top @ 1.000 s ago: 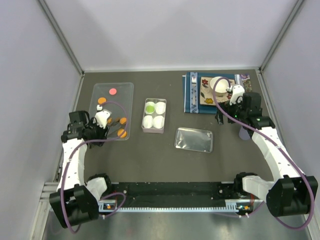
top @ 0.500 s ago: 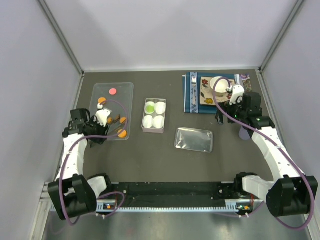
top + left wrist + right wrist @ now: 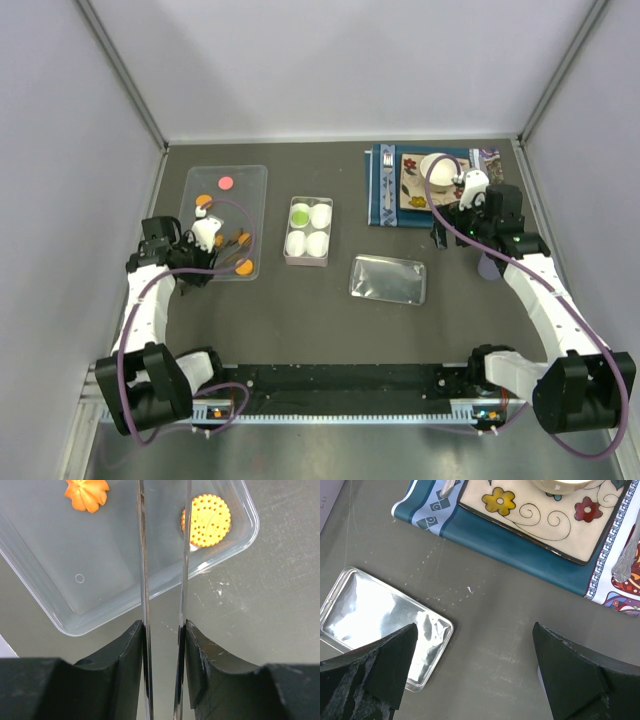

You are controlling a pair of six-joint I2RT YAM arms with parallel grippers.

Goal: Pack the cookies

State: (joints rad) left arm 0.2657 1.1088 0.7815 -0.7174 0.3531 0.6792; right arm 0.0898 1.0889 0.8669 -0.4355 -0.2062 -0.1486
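One green cookie [image 3: 299,214] sits in the 11 o'clock cup of the box [image 3: 308,262]; three cups are empty. Orange and pink cookies [image 3: 243,266] lie in the clear tray [image 3: 250,180] at its 9 o'clock, where the left pincer [image 3: 163,555] hovers, narrowly parted and holding the metal tongs. At 3 o'clock the right pincer [image 3: 474,630] gapes, holding nothing.

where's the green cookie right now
In the top view, the green cookie sits in the far left cup of the four-cup box, mid-table, just right of the clear tray.
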